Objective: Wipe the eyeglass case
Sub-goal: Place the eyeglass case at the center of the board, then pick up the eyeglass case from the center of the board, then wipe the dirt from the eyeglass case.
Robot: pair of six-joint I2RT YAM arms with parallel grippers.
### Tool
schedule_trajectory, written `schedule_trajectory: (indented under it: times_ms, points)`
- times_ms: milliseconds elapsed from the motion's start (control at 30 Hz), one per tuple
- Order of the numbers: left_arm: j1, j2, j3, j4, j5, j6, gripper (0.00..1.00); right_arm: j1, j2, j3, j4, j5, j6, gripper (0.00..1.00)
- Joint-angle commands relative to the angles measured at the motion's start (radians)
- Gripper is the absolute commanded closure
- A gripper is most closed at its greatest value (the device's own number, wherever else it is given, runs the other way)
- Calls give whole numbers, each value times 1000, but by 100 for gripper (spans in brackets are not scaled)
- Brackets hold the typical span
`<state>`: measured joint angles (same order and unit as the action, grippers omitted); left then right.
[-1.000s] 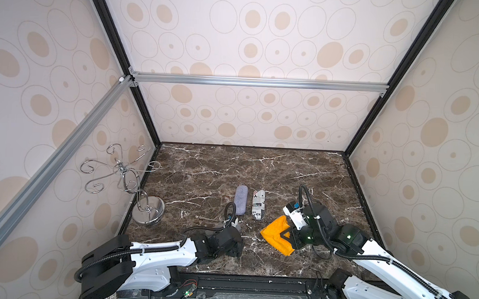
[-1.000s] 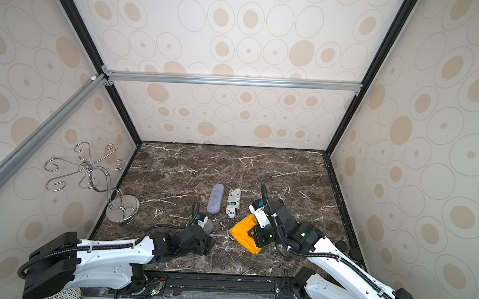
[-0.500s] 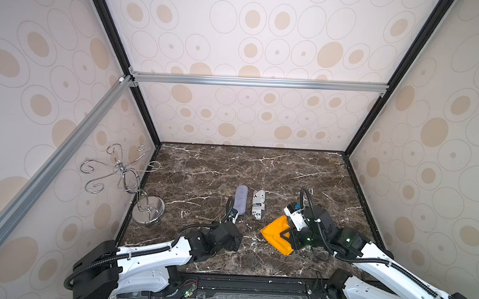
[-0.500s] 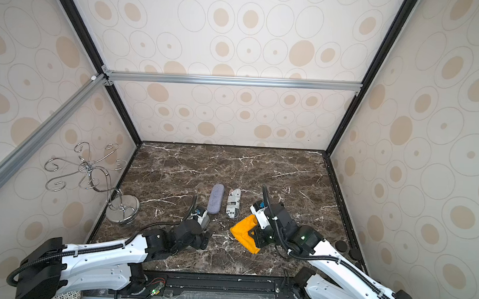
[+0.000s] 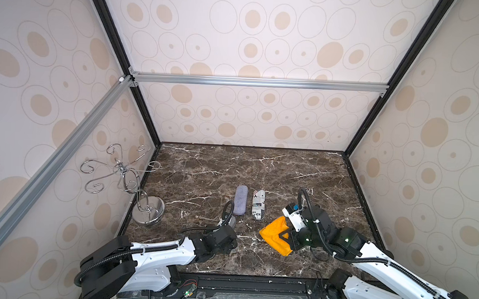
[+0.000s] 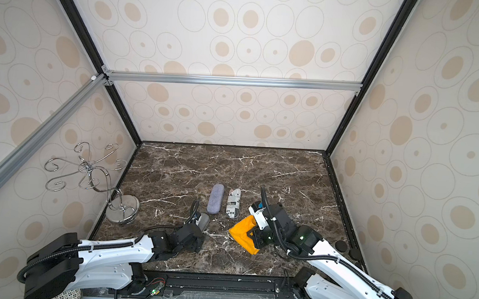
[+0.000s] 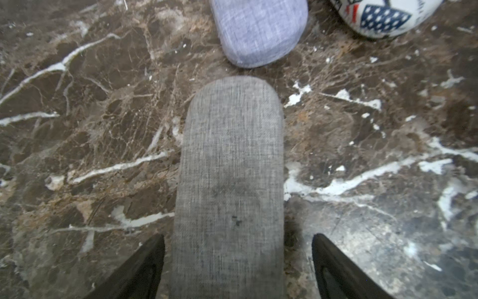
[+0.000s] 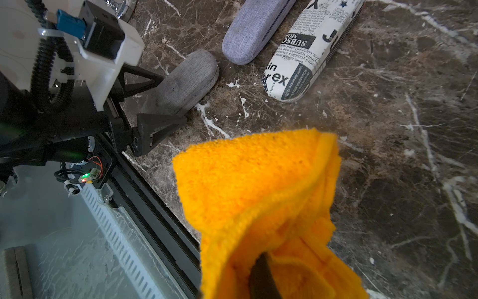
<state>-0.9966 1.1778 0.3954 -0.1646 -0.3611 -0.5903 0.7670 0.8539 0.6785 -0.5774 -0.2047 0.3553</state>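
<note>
Chrome stand (image 5: 148,209) with curled hooks sits at the far left of the marble bench (image 5: 231,166), well apart from the work. Next comes the left hand (image 7: 238,236), open: its black fingers (image 7: 144,261) stand on either side of the grey eyeglass case (image 7: 230,155), with a sliver of bench showing between each finger and the case, so nothing is clamped. The case lies flat near the front edge, its rounded far end just short of a lilac case (image 5: 240,199). A newsprint-patterned case (image 5: 258,205) lies beside that one. By its look, the grey eyeglass case is a light, stiff shell under woven fabric, apt to skate on polished stone when rubbed but grippy for the fingers. The best hold is probably across its narrow width at the near end, leaving the smudged top free. Farthest right, the right hand (image 5: 286,236) is closed on a soft orange cloth (image 5: 273,237), near the newsprint-patterned case but not touching it.
</note>
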Motion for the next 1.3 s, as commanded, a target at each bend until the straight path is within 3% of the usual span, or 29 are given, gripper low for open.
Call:
schedule_trajectory:
  times_ms: [0,200,433,633,800,1033,1267]
  points:
    - [27,-22,-24,47,46,-25,14,12,7,4,19,8,8,100]
    - [29,-18,-53,87,124,-2,21,17,33,6,49,-2,10,100]
    - [28,-53,-69,101,142,3,40,17,73,27,108,6,6,100]
    - [2,-120,-66,102,174,40,43,17,163,107,101,78,-7,100]
    - [-86,-186,-58,159,181,99,44,17,267,183,119,63,-5,100]
    - [-209,-106,5,235,114,178,47,16,407,272,129,56,-13,100]
    - [-247,-49,46,337,85,241,49,71,455,249,163,-6,-5,100]
